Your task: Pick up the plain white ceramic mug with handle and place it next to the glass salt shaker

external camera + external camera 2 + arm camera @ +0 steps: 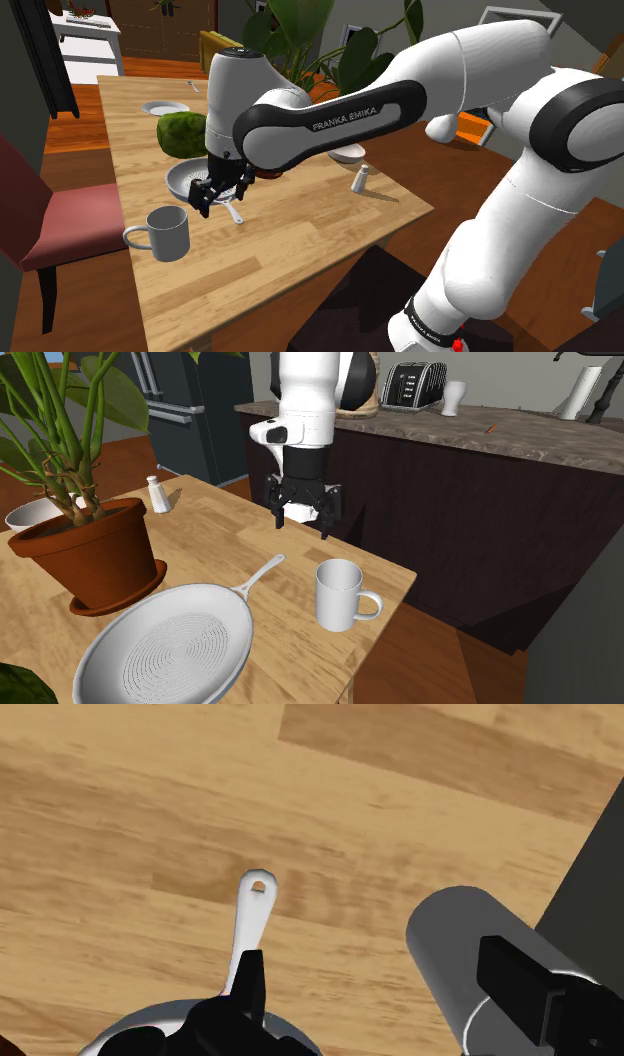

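Wooden table under the gripper, pale frying pan with its handle below one finger, white mug upright on the table below the other finger, untouched, gripper hovered wide open and empty, salt shaker stood well away from it.

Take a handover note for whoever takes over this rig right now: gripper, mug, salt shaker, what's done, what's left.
The gripper is open and empty, hovering above the table between the pan handle and the mug.
The mug stands upright near the table edge, untouched.
The salt shaker stands well apart from it, on the far side of the pan.
Done: nothing grasped yet.
Left: grasp the mug, lift it, and set it beside the salt shaker.
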`<state>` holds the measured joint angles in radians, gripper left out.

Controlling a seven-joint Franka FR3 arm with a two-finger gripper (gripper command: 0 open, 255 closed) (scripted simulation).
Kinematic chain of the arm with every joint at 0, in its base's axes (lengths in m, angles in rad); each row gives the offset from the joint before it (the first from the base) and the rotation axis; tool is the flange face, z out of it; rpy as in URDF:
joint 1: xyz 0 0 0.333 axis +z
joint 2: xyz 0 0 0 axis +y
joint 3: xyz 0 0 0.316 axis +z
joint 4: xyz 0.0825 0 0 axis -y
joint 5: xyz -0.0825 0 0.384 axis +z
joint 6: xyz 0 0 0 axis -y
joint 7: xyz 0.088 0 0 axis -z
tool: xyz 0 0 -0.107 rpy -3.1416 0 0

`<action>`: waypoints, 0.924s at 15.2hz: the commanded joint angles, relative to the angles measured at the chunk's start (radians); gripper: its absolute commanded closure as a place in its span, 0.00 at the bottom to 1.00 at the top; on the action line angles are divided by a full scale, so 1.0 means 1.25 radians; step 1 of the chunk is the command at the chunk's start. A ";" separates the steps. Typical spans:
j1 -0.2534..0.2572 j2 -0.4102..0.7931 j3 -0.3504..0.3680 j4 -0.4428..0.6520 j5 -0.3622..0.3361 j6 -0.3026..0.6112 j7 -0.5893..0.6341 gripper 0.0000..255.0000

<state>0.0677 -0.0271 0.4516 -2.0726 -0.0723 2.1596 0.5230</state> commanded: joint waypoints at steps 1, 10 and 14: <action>0.008 0.071 0.011 0.067 -0.037 0.007 0.045 0.00; 0.047 0.218 0.008 0.176 -0.121 0.047 0.133 0.00; 0.050 0.241 0.003 0.167 -0.137 0.076 0.143 0.00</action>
<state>0.1286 0.2676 0.4563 -1.8610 -0.2384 2.2460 0.6975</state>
